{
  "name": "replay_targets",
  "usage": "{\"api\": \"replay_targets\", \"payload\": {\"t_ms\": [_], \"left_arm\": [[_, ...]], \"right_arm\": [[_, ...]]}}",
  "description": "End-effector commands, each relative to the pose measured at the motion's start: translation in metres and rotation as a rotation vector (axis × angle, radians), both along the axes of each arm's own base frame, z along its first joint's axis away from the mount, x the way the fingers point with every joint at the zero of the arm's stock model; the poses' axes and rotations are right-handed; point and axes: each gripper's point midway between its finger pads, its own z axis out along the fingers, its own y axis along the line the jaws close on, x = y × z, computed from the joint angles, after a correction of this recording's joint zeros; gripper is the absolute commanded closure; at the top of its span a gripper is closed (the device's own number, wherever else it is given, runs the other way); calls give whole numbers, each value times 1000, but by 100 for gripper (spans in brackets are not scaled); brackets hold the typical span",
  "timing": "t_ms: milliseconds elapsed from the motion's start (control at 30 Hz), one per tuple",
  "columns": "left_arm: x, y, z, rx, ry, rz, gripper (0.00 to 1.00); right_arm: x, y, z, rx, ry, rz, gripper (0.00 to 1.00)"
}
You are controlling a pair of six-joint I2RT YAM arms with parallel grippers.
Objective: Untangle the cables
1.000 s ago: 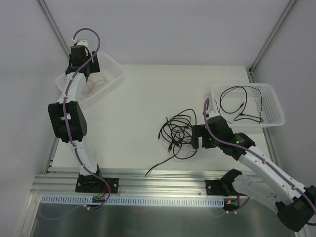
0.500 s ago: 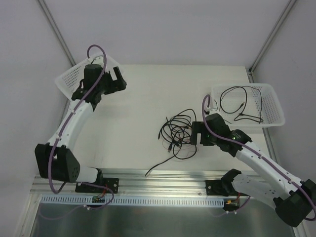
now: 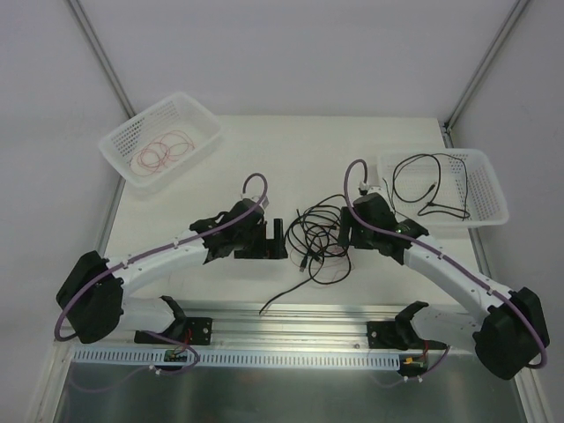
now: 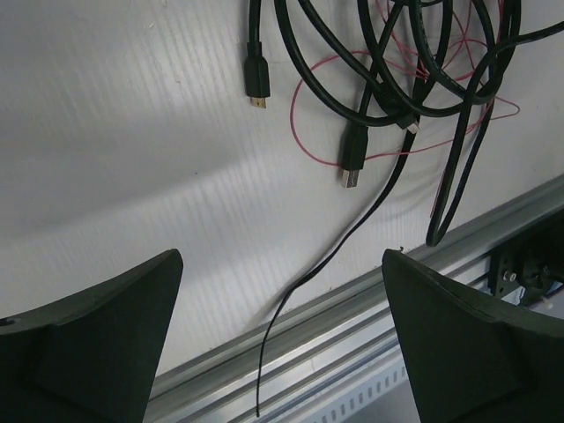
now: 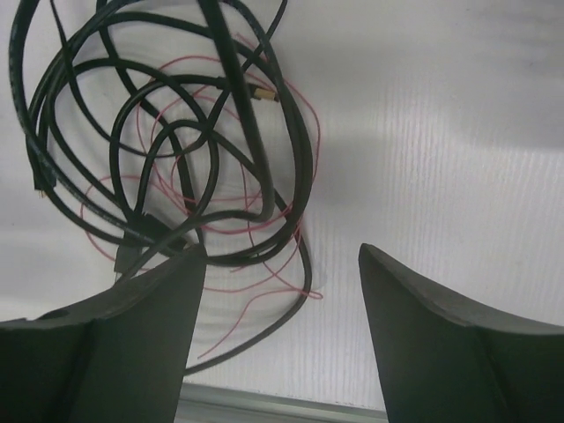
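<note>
A tangle of black cables (image 3: 317, 236) with thin red wire woven through lies at the table's middle. One black end trails toward the front rail (image 3: 278, 300). My left gripper (image 3: 271, 240) is open and empty, just left of the tangle. In the left wrist view the black cables (image 4: 388, 79), small connectors (image 4: 256, 81) and red wire (image 4: 310, 132) lie ahead of the open fingers (image 4: 97, 335). My right gripper (image 3: 345, 236) is open and empty at the tangle's right edge. In the right wrist view the black loops (image 5: 167, 141) and red wire (image 5: 264, 264) lie between and beyond its fingers (image 5: 458, 326).
A white basket (image 3: 189, 113) at the back left holds red wires (image 3: 160, 152). A white basket (image 3: 489, 189) at the right holds a black cable (image 3: 423, 185). An aluminium rail (image 3: 291, 322) runs along the table's front edge.
My left arm has swung from the back-left basket down across the table to the tangle's left side. My right gripper has shifted slightly back along the tangle's right edge.
</note>
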Motion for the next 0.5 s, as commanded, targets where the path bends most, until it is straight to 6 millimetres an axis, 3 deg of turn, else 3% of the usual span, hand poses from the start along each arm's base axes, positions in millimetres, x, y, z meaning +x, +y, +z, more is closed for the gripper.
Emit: {"api": "replay_targets", "payload": {"t_ms": [0, 233, 267, 333, 367, 400, 467], "left_arm": [[8, -17, -2, -37, -6, 107, 3], [8, -44, -15, -17, 16, 78, 5], [8, -44, -18, -11, 23, 81, 5], [8, -40, -20, -1, 17, 90, 5], [8, -38, -16, -8, 4, 96, 5], [10, -34, -15, 0, -18, 104, 5], [10, -25, -7, -8, -56, 116, 5]], "right_arm": [[30, 3, 4, -1, -65, -26, 27], [58, 21, -12, -23, -33, 10, 46], [60, 23, -13, -25, -31, 20, 59], [66, 39, -3, 12, -38, 67, 81], [66, 46, 3, 29, -42, 97, 96], [64, 52, 8, 28, -44, 116, 99], [72, 62, 39, 48, -99, 144, 99]]}}
